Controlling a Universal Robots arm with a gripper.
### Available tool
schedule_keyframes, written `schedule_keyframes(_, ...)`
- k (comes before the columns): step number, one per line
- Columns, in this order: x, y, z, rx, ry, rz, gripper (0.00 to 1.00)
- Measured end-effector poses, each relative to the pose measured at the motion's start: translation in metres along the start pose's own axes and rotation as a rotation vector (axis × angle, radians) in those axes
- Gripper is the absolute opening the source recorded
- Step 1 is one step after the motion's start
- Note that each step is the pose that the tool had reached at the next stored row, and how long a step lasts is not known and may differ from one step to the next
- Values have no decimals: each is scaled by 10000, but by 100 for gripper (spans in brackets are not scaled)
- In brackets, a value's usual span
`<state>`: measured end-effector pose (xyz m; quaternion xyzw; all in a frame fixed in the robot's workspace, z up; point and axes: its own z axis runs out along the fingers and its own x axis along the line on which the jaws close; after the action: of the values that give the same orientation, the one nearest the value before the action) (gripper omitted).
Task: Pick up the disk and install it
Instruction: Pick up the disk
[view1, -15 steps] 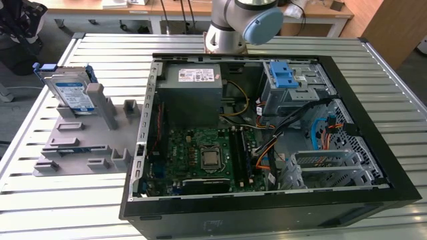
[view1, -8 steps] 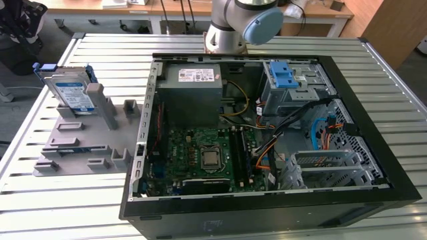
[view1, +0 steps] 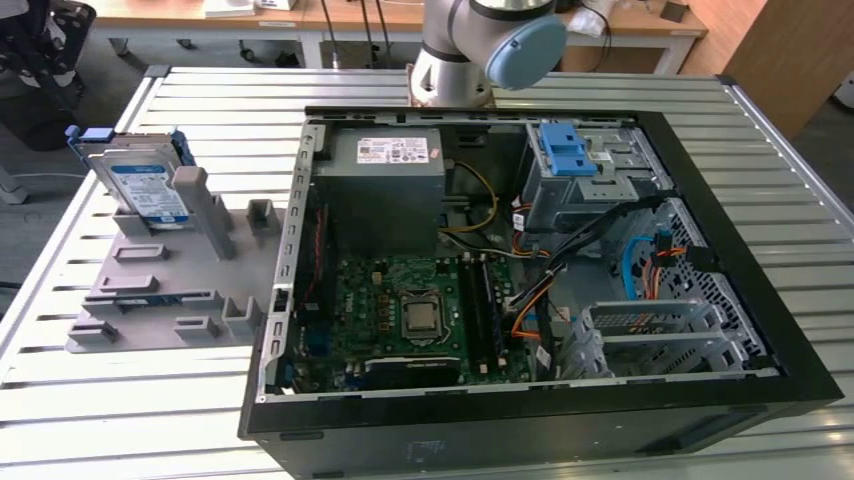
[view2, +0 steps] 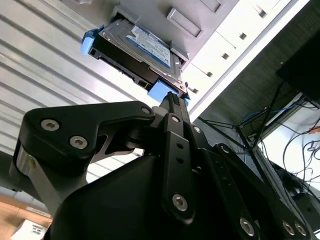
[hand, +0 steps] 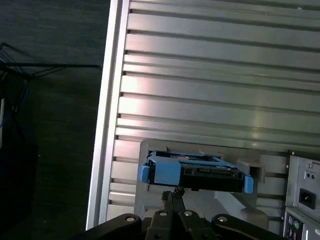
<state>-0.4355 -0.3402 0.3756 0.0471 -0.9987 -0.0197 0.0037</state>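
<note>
The disk (view1: 144, 185) is a silver hard drive with a white-and-blue label in a blue carrier. It stands tilted on edge in a grey holder (view1: 160, 290) on the exterior view's left, beside the open computer case (view1: 534, 270). In both wrist views my gripper (hand: 172, 191) (view2: 172, 98) is shut, its black fingers meeting at a point with nothing between them. It is apart from the disk (hand: 195, 170) (view2: 137, 50), which lies beyond the tips. The arm's grey and blue joint (view1: 501, 40) rises behind the case.
Inside the case are a grey power-supply box (view1: 387, 165), a green motherboard (view1: 414, 310), cables and a grey drive cage with blue latches (view1: 587, 165). The ribbed metal table (view1: 200, 100) ends close to the holder, with dark floor past its edge (hand: 102, 150).
</note>
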Motion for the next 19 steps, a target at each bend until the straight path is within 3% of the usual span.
schedule_keyframes(19,0,0,11,105,140,-3446,11)
